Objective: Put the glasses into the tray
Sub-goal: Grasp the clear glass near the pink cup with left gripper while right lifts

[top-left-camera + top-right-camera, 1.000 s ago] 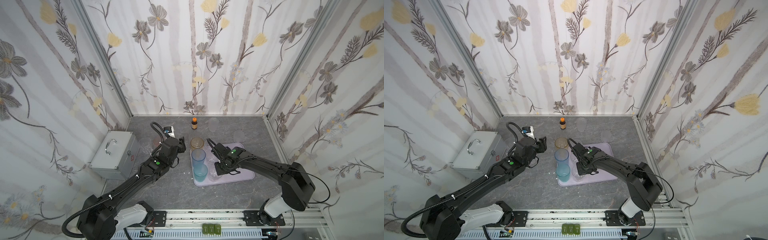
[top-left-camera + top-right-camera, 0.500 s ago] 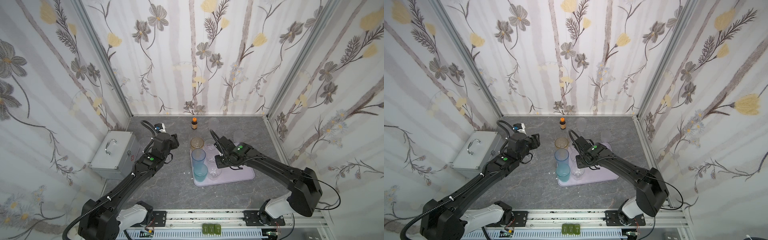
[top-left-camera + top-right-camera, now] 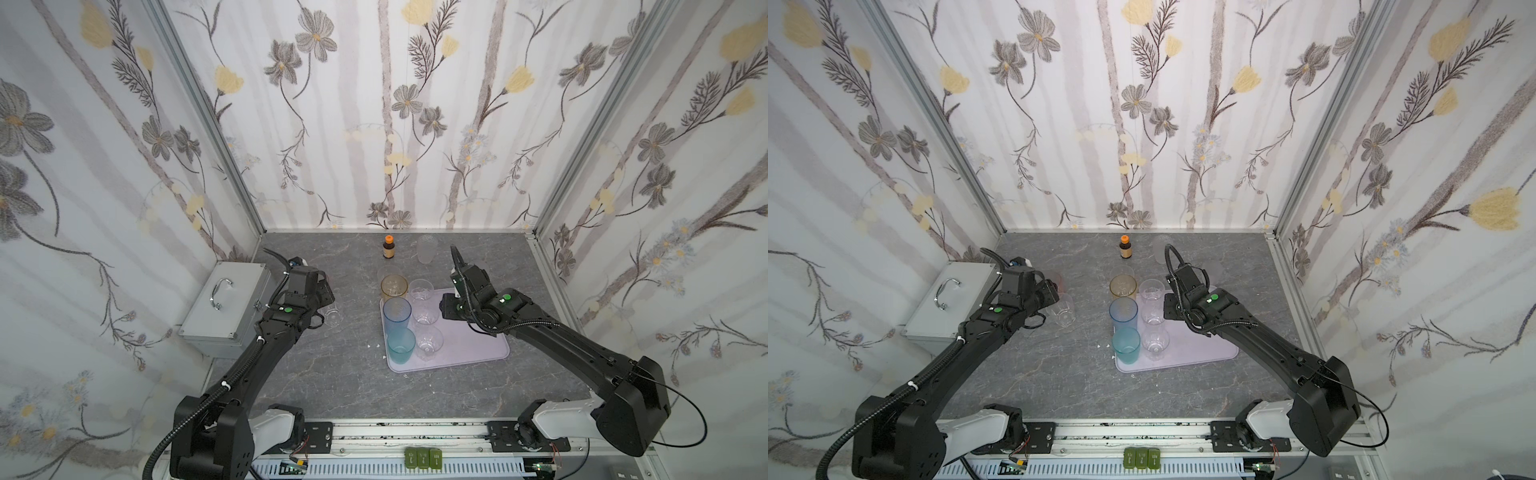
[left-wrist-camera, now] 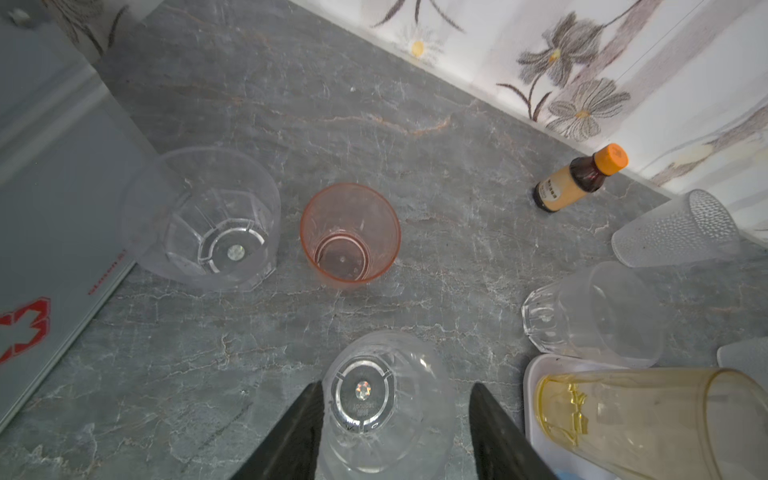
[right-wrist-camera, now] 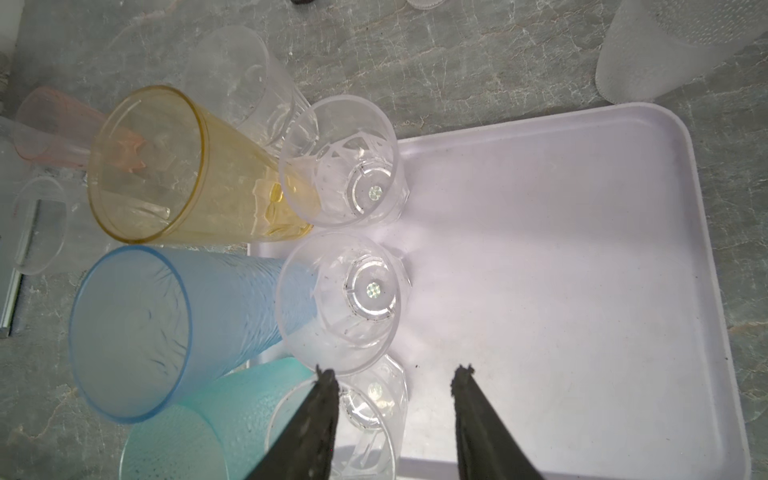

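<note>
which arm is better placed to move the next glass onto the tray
Left. The left gripper is open above a clear glass on the table, not yet lowered around it. The right gripper hangs open over the tray, holding nothing.

Both top views sit high over the near edge of the table, angled steeply down on all of it with the tray mid-frame; wrist cams look down at close range, left just beside the tray, right directly above it, both catching the amber glass.
</note>
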{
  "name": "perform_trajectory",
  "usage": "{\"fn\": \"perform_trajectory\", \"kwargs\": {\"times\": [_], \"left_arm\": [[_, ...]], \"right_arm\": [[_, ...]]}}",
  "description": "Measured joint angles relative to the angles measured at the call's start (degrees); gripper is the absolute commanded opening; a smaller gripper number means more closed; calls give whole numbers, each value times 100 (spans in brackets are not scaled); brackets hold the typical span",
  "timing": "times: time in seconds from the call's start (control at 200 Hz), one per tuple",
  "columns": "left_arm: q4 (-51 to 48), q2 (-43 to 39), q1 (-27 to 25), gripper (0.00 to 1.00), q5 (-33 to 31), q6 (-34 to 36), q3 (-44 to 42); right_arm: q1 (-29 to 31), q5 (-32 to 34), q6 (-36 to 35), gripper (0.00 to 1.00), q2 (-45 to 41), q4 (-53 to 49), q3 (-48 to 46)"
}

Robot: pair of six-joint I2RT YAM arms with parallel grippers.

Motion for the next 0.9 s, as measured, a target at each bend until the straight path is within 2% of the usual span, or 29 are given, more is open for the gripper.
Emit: {"fn": "perform_trajectory", "kwargs": {"times": [0.355,0.635,0.715,0.904], "left_arm": [[13,420,96,57,-9,-57,-184],[201,728,120,46,-52,-74,-409],[247,813,133,41,-61,-79,-487],[350,776,133,13,-39,-129,-588]], "right_arm": [[-26,-55,203,46,-46,302,-295],[-26,-155,286,46,22,494,-345],[-26,-155,291,45,22,503,-385],[-26,-153,354,45,-57,544,-455]]}}
